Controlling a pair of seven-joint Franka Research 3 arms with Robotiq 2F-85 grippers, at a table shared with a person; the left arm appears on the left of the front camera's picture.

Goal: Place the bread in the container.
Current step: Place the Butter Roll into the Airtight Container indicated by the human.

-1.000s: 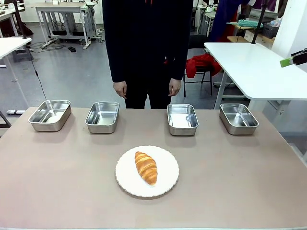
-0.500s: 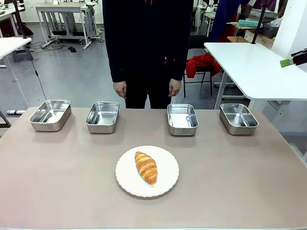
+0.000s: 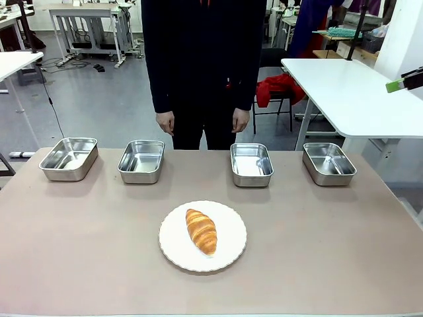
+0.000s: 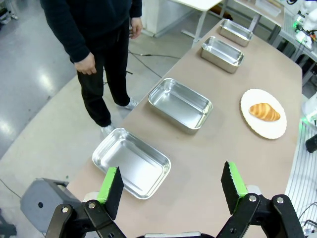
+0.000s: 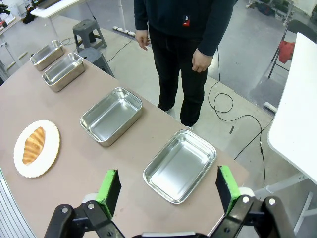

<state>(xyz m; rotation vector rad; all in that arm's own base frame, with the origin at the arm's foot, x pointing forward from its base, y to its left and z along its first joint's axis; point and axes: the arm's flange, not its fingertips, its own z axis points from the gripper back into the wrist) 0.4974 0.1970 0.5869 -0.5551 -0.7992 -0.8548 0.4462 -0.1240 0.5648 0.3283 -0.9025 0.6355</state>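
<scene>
Presumably reach comes first: left end effector [image 4: 172, 186], right end effector [image 5: 167, 188] both wide open, empty. Descend over bread [image 3: 201, 231] on plate [image 3: 231, 228], pinch across narrow width, gently; crust likely crushes.

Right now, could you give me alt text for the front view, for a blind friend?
A golden croissant lies on a round white plate on a brown table. Behind it, four empty steel trays stand in a row near the far edge, where a person in dark clothes stands, hands down.
</scene>
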